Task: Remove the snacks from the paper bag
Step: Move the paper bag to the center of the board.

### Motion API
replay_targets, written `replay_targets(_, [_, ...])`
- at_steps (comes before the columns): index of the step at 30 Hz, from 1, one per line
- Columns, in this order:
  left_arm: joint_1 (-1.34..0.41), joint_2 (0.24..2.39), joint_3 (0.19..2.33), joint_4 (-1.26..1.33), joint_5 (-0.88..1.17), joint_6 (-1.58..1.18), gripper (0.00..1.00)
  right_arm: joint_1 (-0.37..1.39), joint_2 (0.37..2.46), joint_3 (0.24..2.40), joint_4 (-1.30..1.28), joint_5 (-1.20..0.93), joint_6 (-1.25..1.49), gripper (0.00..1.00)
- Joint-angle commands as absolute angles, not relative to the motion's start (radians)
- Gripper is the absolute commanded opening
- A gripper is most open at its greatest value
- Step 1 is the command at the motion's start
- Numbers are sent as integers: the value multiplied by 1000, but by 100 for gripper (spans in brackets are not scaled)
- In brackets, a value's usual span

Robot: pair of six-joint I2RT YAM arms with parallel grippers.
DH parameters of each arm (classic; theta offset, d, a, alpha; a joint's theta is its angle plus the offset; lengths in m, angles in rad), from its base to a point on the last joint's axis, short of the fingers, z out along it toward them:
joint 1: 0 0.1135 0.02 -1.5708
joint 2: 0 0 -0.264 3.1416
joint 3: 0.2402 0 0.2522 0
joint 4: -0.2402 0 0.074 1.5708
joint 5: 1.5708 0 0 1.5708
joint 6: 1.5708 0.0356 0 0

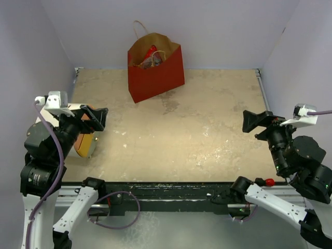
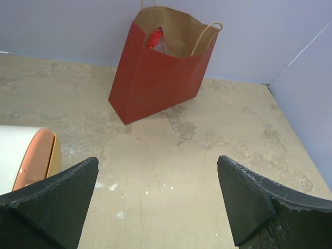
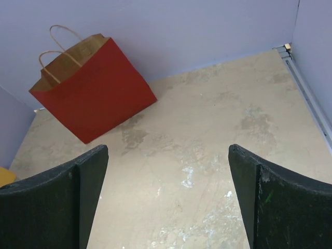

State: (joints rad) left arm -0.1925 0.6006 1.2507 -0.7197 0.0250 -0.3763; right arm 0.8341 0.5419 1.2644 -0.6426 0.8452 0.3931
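- Left gripper (image 2: 156,167) and right gripper (image 3: 168,155): status?
- Both jaws spread wide, nothing held. Paper bag (image 1: 155,75) stands near the far wall, left of centre, well apart from both; snacks (image 1: 149,57) show inside its mouth
- Failure risk?
- Likely tipping or dragging: an unbraced bag may follow a lifted snack; a gripper catching its rim could tear paper

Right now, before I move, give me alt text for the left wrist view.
A large red paper gift bag, brown kraft inside, stands open near the far wall, a glossy red snack bag showing in its mouth. The left gripper is open and empty in the foreground; a white-and-orange cylinder lies at the left edge.
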Motion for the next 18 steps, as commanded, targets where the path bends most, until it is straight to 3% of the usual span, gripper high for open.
replay_targets(1, [-193, 661, 1269, -711, 13, -393, 99, 846, 560, 1263, -681, 848, 455, 100])
replay_targets(18, [-193, 836, 1302, -741, -16, -395, 99, 879, 653, 1266, -781, 841, 614, 100])
